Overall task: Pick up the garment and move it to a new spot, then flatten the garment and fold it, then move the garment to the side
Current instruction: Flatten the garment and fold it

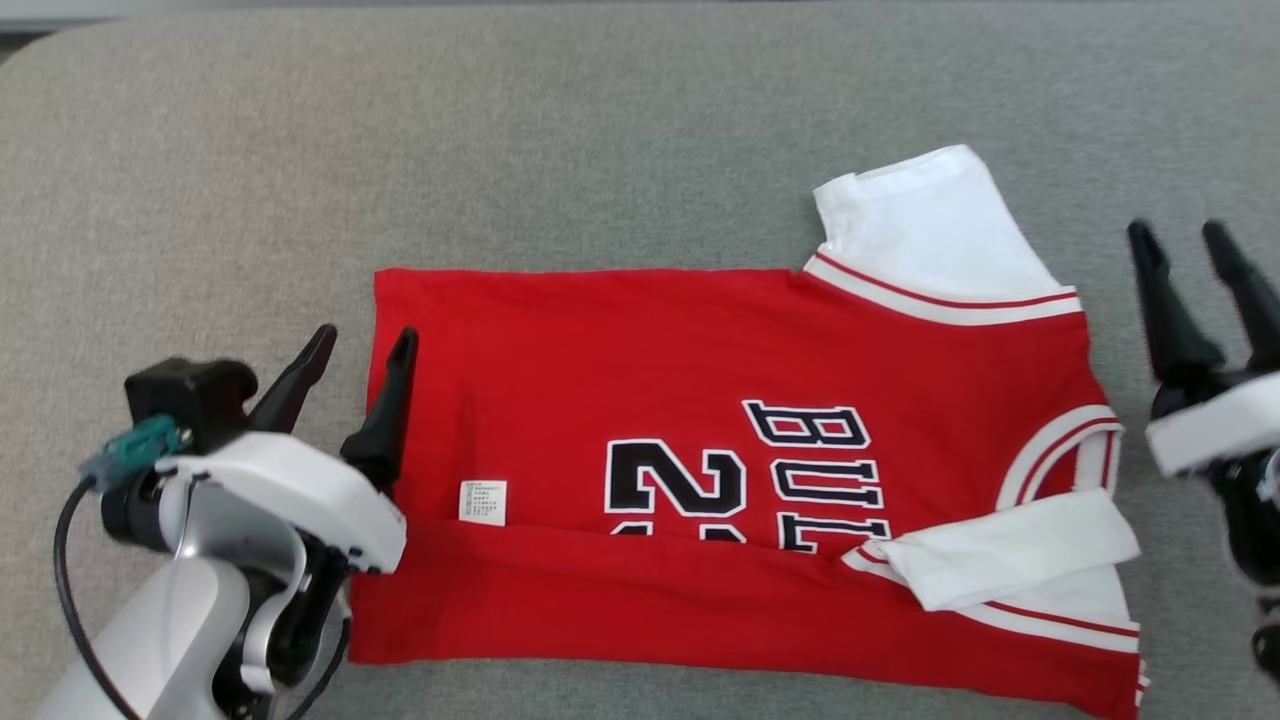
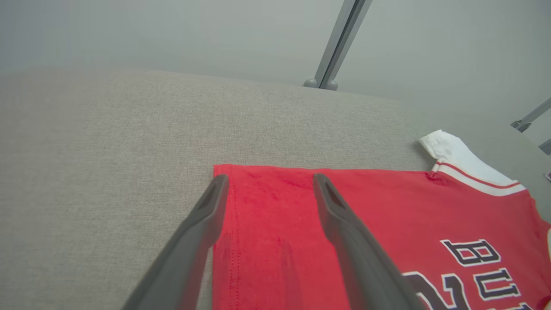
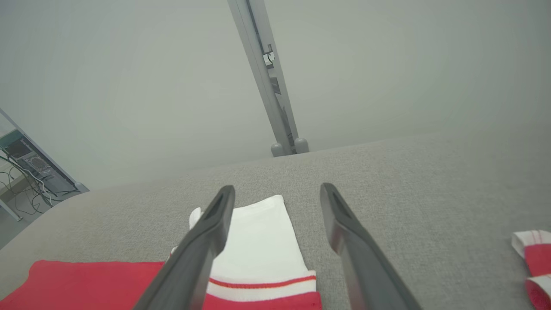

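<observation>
Hovering spread and empty, left gripper (image 1: 365,342) straddles the hem edge of the red jersey (image 1: 700,380); right gripper (image 1: 1178,235), also spread, sits just off the collar end. Jersey lies on grey cloth surface (image 1: 600,150), long axis left-right between both arms, near edge folded over. Both sets of fingers point away from the robot.
</observation>
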You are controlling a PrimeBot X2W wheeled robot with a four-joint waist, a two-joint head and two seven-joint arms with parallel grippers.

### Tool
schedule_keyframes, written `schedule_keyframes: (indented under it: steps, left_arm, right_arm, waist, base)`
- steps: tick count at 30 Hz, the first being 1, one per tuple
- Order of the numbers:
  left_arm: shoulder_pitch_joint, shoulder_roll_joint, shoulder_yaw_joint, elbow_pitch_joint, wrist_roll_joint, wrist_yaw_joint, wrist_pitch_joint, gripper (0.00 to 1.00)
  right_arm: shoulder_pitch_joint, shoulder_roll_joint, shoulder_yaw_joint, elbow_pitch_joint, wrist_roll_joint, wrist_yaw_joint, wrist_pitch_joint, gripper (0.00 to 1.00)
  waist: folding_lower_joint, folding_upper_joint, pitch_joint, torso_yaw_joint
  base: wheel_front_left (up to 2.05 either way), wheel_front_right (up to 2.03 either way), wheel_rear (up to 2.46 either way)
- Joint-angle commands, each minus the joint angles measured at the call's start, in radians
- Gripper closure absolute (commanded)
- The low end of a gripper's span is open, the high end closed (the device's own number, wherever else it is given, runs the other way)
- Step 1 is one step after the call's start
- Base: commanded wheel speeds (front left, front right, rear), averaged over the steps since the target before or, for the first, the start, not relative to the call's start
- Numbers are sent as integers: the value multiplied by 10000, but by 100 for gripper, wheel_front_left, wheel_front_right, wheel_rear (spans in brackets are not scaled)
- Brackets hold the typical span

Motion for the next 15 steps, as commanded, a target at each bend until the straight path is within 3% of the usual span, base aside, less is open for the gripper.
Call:
schedule_keyframes:
  steps: [1,6,15]
  left_arm:
    - [-357,-39,-21,144,-72,-143,87,0]
    - [-1489,-260,-344,1007,-382,-909,787,0]
    - [-3439,-836,-545,3054,-1110,-2247,1687,0]
  right_arm:
    - [-393,-215,49,204,168,5,185,0]
    - [-1857,-1016,437,1096,442,5,817,0]
    - [-3671,-1821,1559,2263,695,5,1614,0]
  waist:
    - [0,0,388,324]
    - [0,0,981,824]
    - [0,0,1925,1441]
  base:
    - [0,0,0]
    - [0,0,0]
    - [0,0,0]
